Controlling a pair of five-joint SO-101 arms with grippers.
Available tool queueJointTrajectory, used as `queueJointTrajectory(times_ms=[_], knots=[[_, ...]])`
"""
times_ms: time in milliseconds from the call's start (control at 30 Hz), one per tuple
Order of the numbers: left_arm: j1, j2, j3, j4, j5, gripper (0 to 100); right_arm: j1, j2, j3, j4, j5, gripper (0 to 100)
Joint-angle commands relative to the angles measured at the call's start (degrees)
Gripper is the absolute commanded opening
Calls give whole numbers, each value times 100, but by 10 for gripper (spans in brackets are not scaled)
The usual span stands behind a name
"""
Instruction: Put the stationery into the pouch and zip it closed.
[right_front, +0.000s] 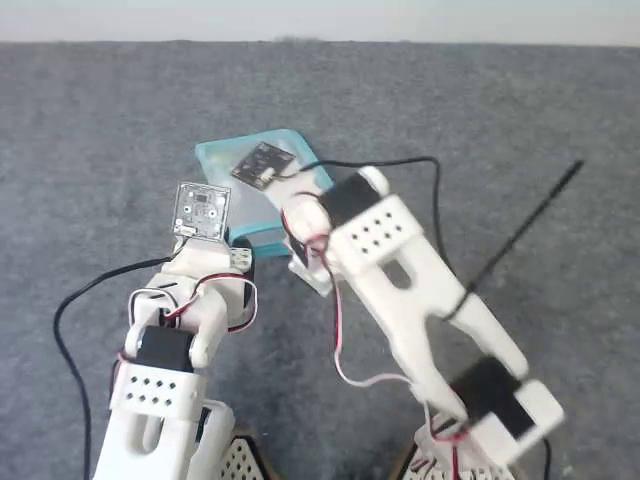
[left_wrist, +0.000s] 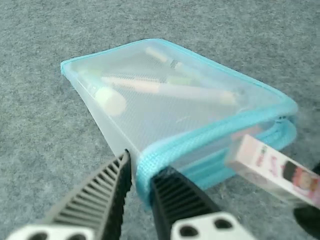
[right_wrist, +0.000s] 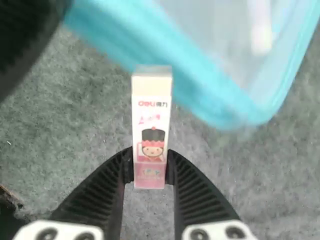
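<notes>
The clear pouch (left_wrist: 165, 105) with a teal zipper edge (left_wrist: 210, 132) lies on the grey mat, with several pens inside it. My left gripper (left_wrist: 140, 169) is shut on the pouch's zipper edge at its near corner. A pink-and-white eraser (right_wrist: 151, 120) is pinched by its end in my right gripper (right_wrist: 149, 154), its free end almost at the pouch's teal edge (right_wrist: 150, 45). In the left wrist view the eraser (left_wrist: 272, 170) hangs beside the pouch's zipper side. From above, the pouch (right_front: 222, 160) lies just beyond both arms' wrists.
Grey felt mat (right_front: 100, 130) covers the table all around the pouch. The left arm (right_front: 180, 330) and right arm (right_front: 410, 270) converge at the pouch's near side. Black cables (right_front: 525, 230) trail to the right of the right arm and on the left (right_front: 65, 320).
</notes>
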Motion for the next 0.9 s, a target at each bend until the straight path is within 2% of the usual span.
queueJointTrajectory(times_ms=[0, 167, 467, 700, 867], knots=[[88, 9, -40, -149, -79, 12, -75, 655, -1178, 400, -62, 8], [88, 9, -40, -149, -79, 12, -31, 1666, -2567, 1033, -158, 8], [97, 9, -31, -141, -79, 12, 338, 2536, -4519, 1015, -1319, 17], [97, 9, -31, -132, -79, 12, 330, 2905, -5266, 866, -1319, 195], [97, 9, -31, -132, -79, 12, 365, 2923, -5310, 760, -1354, 203]])
